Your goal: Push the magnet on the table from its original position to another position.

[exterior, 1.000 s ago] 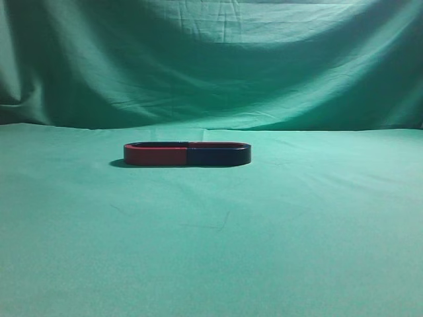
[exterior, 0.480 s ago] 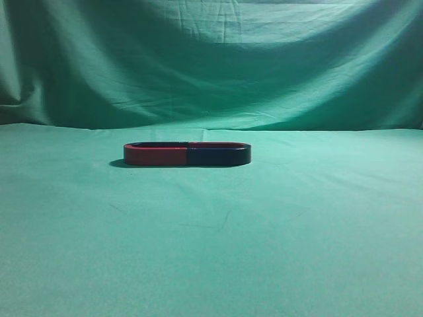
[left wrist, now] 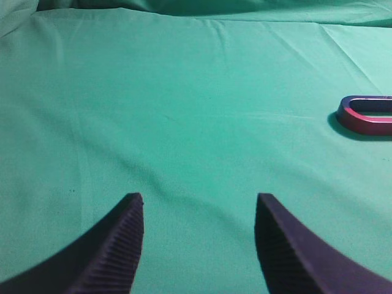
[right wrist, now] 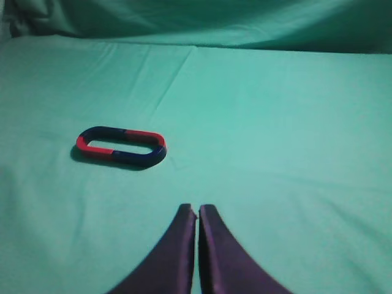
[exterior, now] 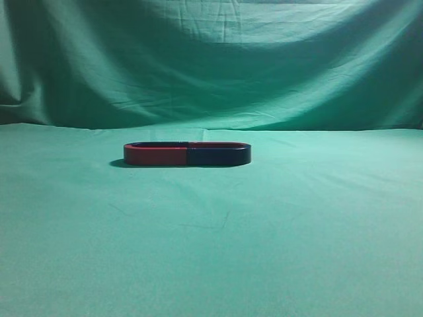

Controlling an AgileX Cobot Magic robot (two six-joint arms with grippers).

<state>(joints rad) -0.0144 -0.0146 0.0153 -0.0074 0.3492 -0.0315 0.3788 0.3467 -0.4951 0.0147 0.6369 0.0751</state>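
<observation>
The magnet (exterior: 218, 156), dark navy on its near side with a thin red far rim, lies flat on the green cloth table (exterior: 211, 251). It meets a like magnet with a red near side (exterior: 155, 156), and the two form one oval. In the right wrist view the magnet (right wrist: 144, 156) lies ahead and to the left of my right gripper (right wrist: 197, 209), which is shut and empty, well short of it. My left gripper (left wrist: 199, 199) is open and empty over bare cloth. Only the red-sided magnet (left wrist: 367, 122) shows at that view's right edge. Neither gripper shows in the exterior view.
A wrinkled green cloth backdrop (exterior: 211, 66) rises behind the table. The red-sided magnet (right wrist: 92, 149) touches the task magnet's left end. Green cloth lies all round the oval.
</observation>
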